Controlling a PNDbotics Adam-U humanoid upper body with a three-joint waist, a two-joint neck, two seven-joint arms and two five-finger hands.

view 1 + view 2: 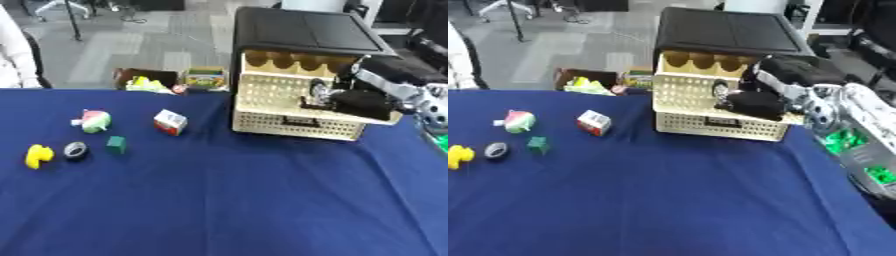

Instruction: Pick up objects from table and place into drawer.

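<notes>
Left eye view is showing the right hand [360, 102] working at the drawer [302, 95], finger state unclear; all five objects [96, 121] are lying well left, unpicked.

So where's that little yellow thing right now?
The yellow object lies far left on the blue table, just left of the small grey ring, well away from the drawer unit.

black robot hand [360, 102], silver joints (glossy)
</notes>
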